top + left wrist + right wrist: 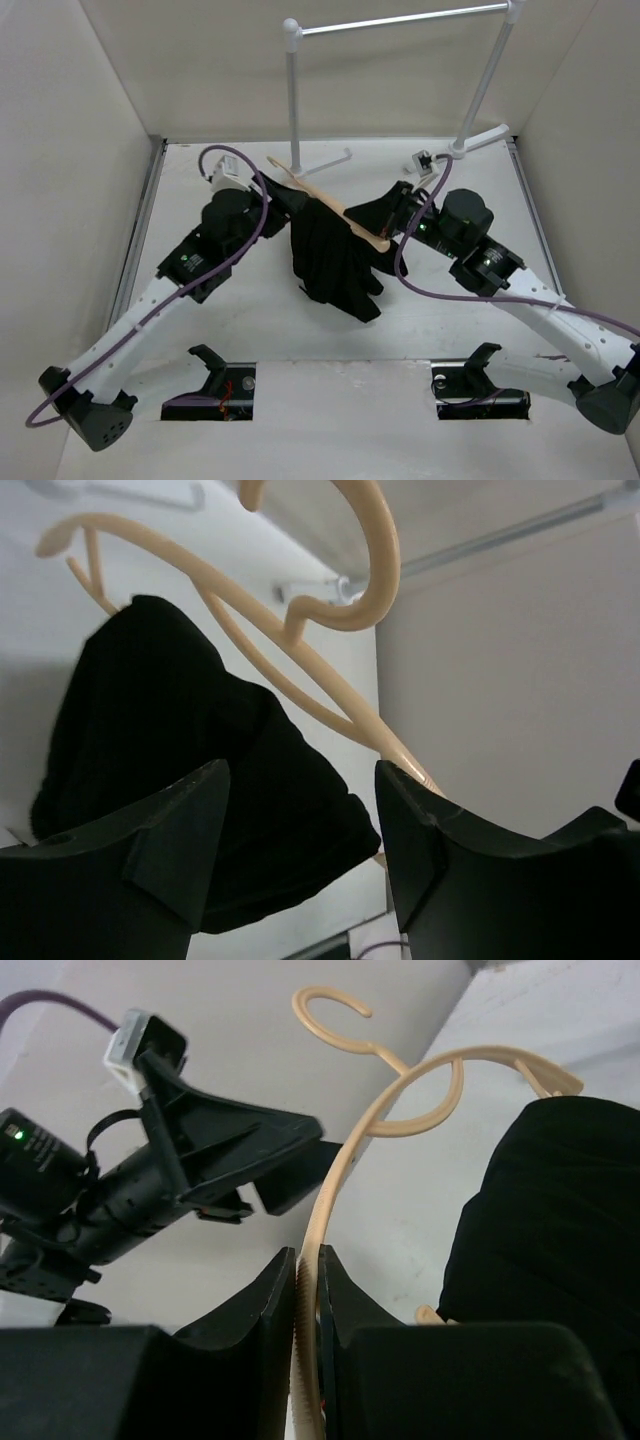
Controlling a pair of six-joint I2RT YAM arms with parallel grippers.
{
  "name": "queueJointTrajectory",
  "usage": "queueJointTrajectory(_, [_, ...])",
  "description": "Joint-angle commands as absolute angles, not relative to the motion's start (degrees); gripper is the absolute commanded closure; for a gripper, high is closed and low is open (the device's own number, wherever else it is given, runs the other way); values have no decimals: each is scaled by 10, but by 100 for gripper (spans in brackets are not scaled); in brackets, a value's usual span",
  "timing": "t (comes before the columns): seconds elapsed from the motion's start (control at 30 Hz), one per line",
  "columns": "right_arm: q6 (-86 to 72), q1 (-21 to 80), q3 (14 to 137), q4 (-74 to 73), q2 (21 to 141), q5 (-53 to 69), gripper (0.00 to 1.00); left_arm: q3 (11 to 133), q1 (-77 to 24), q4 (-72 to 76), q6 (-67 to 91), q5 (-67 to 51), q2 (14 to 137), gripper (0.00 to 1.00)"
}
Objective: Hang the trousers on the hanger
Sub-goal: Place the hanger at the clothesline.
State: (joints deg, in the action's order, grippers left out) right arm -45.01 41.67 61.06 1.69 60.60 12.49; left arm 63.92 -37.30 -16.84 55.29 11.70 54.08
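The tan plastic hanger (310,188) is held up over the middle of the table, hook toward the far left. The black trousers (330,260) hang draped over its lower bar, bunched and reaching down to the table. My right gripper (385,222) is shut on the end of one hanger arm; the right wrist view shows the arm (340,1170) pinched between the jaws of the right gripper (308,1255), with the trousers (560,1220) to the right. My left gripper (300,770) is open, with the trousers (150,710) and hanger (300,680) just beyond its fingertips.
The white-and-silver pole rack (400,20) stands at the back, its feet (325,165) on the table just behind the hanger. White walls enclose the table on three sides. Purple cables loop off both arms.
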Motion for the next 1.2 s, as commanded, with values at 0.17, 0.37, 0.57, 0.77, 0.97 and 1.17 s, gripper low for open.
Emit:
queueJointTrajectory(0.17, [-493, 424, 505, 118, 521, 124, 97, 607, -403, 4, 642, 82, 629, 38])
queueJointTrajectory(0.37, [-499, 424, 454, 115, 473, 109, 97, 641, -442, -57, 643, 76, 710, 46])
queueJointTrajectory(0.57, [-506, 427, 411, 98, 436, 108, 96, 653, -437, -56, 642, 104, 729, 74])
queueJointTrajectory(0.77, [-512, 430, 357, 38, 383, 91, 86, 663, -461, -47, 636, 126, 733, 92])
queueJointTrajectory(0.97, [-493, 428, 387, -21, 401, 101, 41, 671, -503, -74, 624, 157, 723, 95])
queueJointTrajectory(1.17, [-469, 477, 471, -16, 517, 119, 29, 716, -551, -98, 578, 210, 727, 96])
